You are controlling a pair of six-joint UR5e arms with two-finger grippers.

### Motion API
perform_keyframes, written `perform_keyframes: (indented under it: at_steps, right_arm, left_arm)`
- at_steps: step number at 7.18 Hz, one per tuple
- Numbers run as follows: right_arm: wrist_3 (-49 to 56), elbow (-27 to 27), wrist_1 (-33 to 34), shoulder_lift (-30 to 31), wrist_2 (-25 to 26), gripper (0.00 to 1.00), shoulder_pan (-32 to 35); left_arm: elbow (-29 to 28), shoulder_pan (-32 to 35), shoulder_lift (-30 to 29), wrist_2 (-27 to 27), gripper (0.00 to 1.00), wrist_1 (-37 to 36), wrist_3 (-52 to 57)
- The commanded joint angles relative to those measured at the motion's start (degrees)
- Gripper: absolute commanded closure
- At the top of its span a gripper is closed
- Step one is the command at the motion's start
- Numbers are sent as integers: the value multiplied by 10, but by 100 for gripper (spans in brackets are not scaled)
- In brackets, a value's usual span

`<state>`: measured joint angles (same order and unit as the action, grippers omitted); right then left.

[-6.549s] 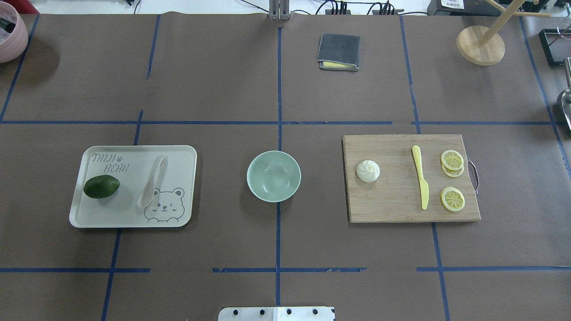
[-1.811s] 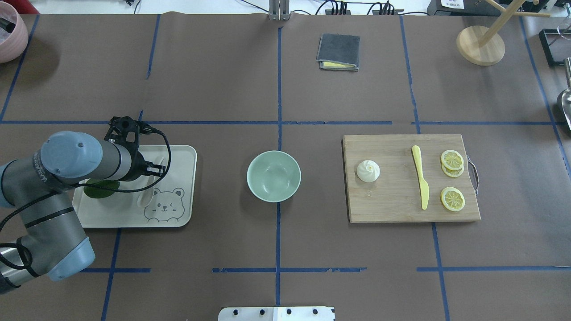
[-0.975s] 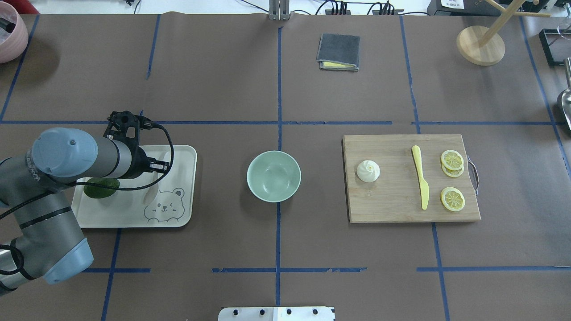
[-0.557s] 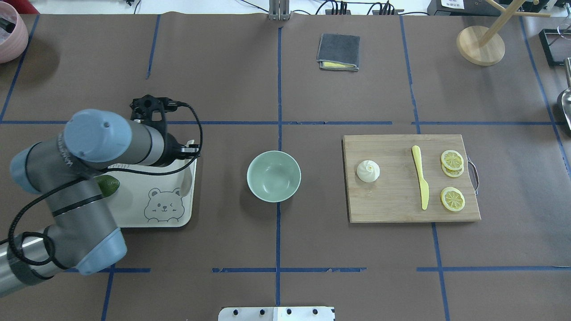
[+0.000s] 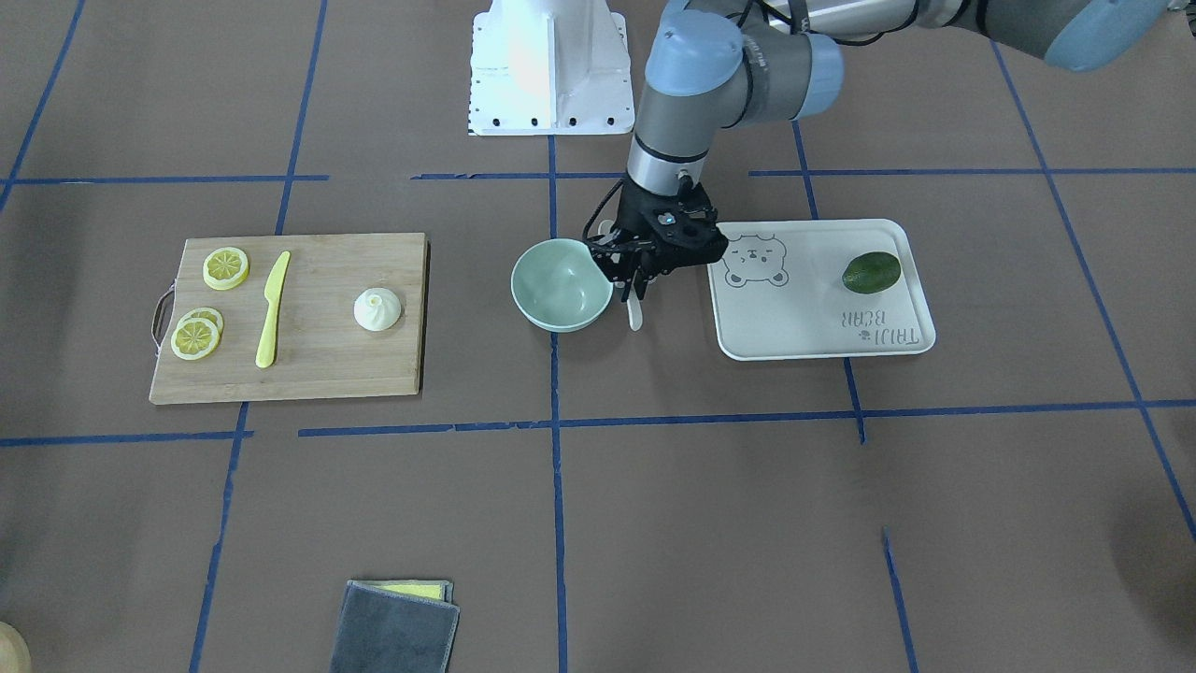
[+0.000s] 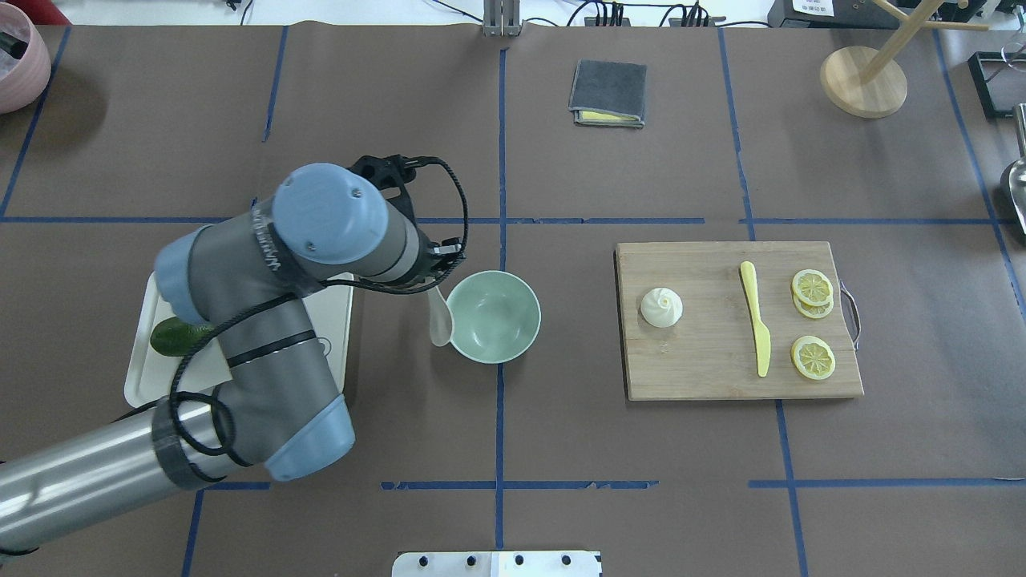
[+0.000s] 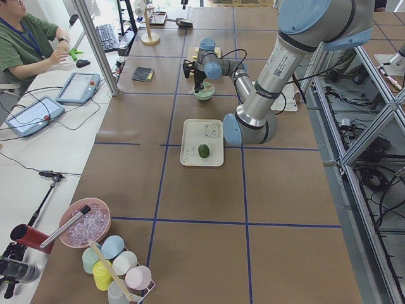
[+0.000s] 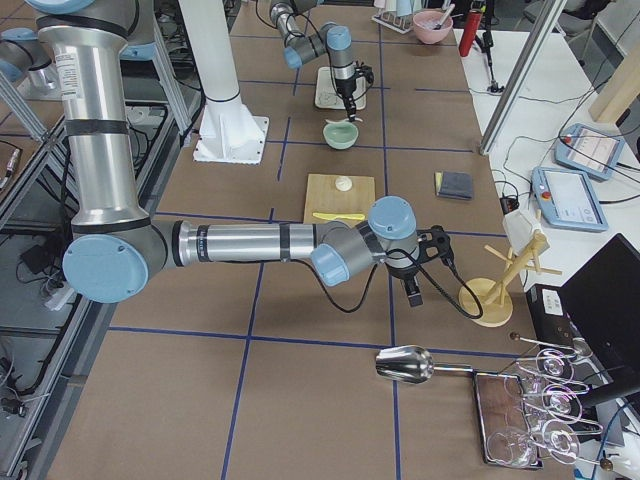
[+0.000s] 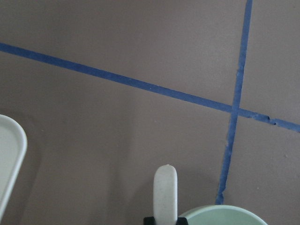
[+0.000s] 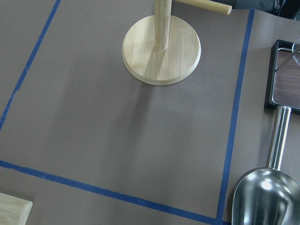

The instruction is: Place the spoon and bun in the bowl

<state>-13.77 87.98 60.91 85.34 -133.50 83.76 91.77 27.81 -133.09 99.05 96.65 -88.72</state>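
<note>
My left gripper (image 5: 636,280) is shut on the white spoon (image 6: 439,322), which hangs down from the fingers just outside the rim of the mint-green bowl (image 6: 492,316) on the tray side. The spoon (image 9: 165,194) and the bowl's rim (image 9: 220,215) also show in the left wrist view. The bowl holds nothing. The white pleated bun (image 6: 661,308) sits on the left part of the wooden cutting board (image 6: 705,365). My right gripper (image 8: 413,290) shows only in the exterior right view, near the wooden stand; I cannot tell whether it is open or shut.
The white bear tray (image 5: 822,322) holds a dark green fruit (image 5: 871,272). A yellow knife (image 6: 757,324) and lemon slices (image 6: 813,357) lie on the board. A grey cloth (image 6: 607,92), a wooden stand (image 6: 862,80) and a metal scoop (image 10: 262,197) are farther off.
My left arm came in, took the spoon off the tray, lifted it and carried it right to the bowl's left rim. The bun and bowl have not moved.
</note>
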Motion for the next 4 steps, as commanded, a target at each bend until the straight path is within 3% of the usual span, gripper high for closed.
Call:
perform_keyframes:
  at_steps: [1, 2, 4]
  right_arm:
    - [0, 0, 0, 0, 0, 0, 0]
    - [0, -1, 0, 0, 0, 0, 0]
    - [-30, 3, -2, -2, 0, 0, 0]
  left_arm:
    - [-15, -22, -8, -17, 100, 2, -2]
    - [-12, -24, -6, -18, 54, 3, 2]
    - [-3, -23, -1, -18, 0, 0, 61]
